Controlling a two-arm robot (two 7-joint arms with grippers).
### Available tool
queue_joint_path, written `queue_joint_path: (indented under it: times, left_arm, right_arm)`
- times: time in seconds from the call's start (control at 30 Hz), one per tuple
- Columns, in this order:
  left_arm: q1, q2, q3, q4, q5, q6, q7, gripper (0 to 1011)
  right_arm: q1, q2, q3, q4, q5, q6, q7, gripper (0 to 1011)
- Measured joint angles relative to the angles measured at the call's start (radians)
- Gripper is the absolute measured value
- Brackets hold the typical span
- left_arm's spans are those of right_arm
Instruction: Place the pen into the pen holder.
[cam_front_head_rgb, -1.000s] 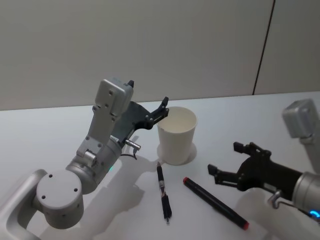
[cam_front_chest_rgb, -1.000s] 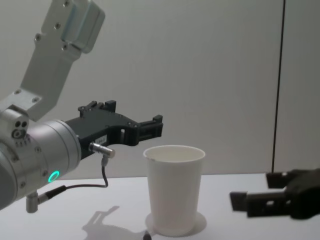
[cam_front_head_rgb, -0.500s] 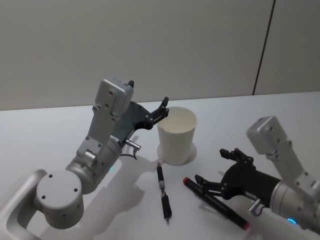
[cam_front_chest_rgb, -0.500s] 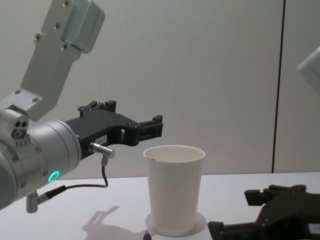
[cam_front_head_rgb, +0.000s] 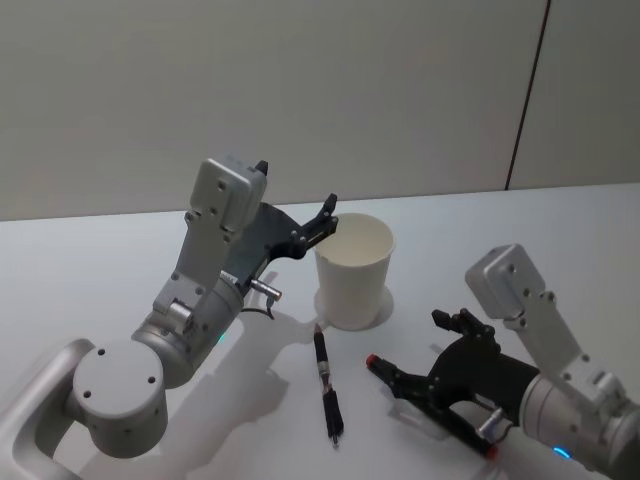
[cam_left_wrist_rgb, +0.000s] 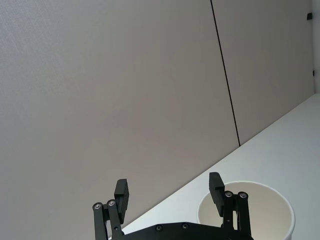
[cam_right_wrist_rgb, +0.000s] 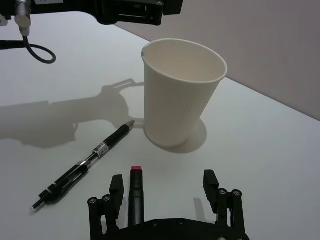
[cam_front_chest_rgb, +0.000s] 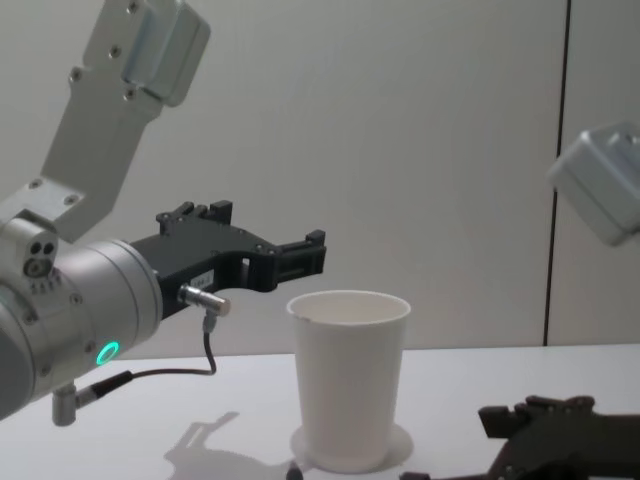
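Observation:
The pen (cam_front_head_rgb: 378, 365), a black marker with a small red end cap, lies on the table in front of the pen holder (cam_front_head_rgb: 353, 270); most of its length is hidden under my right gripper (cam_front_head_rgb: 418, 388). That gripper is open and hovers low over it. In the right wrist view the pen (cam_right_wrist_rgb: 135, 196) lies between the fingers, close to one fingertip (cam_right_wrist_rgb: 116, 186). The pen holder (cam_right_wrist_rgb: 180, 95) is an upright white paper cup. My left gripper (cam_front_head_rgb: 305, 215) hangs open in the air beside the cup's rim, one finger (cam_left_wrist_rgb: 216, 186) in front of the cup (cam_left_wrist_rgb: 250, 210).
A second pen, a black click pen (cam_front_head_rgb: 327, 385) with a label, lies on the white table (cam_front_head_rgb: 120, 260) left of the marker, its tip towards the cup. In the right wrist view this click pen (cam_right_wrist_rgb: 85, 167) lies off to one side of my right gripper (cam_right_wrist_rgb: 163, 187).
My right arm has swung in from the right edge towards the middle and come down over the marker. The left arm, the cup and both pens have stayed where they were.

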Motion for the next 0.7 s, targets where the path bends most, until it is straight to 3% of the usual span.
queue_joint_path:
  times: [0.33,0.7]
  left_arm:
    - [0.0,0.0,0.0,0.0,0.0,0.0,0.0,1001]
    - [0.0,0.0,0.0,0.0,0.0,0.0,0.0,1001]
  right_arm:
    - [-0.005,-0.012,-0.002,-0.027,0.026,0.119,-0.019,1001]
    - [0.002,-0.025,-0.001,-0.033,0.041,0.194,-0.025,1001]
